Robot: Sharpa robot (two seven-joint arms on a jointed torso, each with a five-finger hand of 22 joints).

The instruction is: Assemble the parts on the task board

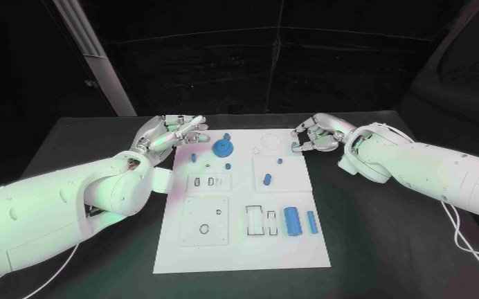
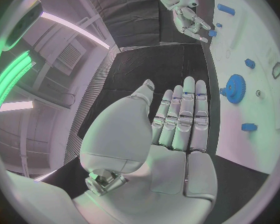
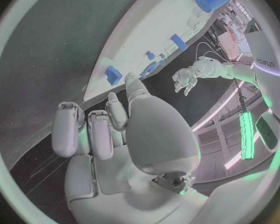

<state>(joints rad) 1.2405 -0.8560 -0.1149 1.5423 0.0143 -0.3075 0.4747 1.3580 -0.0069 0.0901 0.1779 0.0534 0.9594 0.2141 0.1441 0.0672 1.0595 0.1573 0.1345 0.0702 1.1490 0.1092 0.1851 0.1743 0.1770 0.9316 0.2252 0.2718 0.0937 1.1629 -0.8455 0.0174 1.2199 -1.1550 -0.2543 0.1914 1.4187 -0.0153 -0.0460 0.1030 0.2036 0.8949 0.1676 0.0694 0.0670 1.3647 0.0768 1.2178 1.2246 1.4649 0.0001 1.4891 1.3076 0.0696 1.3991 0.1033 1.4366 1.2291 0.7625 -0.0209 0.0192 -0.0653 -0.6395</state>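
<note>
The white task board [image 1: 300, 257] lies in the middle of the table. A blue gear [image 1: 223, 149] sits near its far left, and the left wrist view shows the gear [image 2: 234, 88] too. Small blue parts [image 1: 266, 179] lie around the board's middle, and two blue cylinders [image 1: 293, 221] lie nearer me. My left hand [image 1: 175, 131] hovers at the board's far left corner with straight fingers [image 2: 187, 114] and an empty palm. My right hand [image 1: 318, 135] is at the far right edge, fingers half curled. A small blue piece [image 3: 113, 75] lies on the board just past its thumb; I cannot tell if they touch.
The black table [image 1: 399, 243] surrounds the board on every side. A slanted pale post [image 1: 90, 50] rises behind the table's far left corner. Outlined recesses [image 1: 205, 228] mark the board's near half.
</note>
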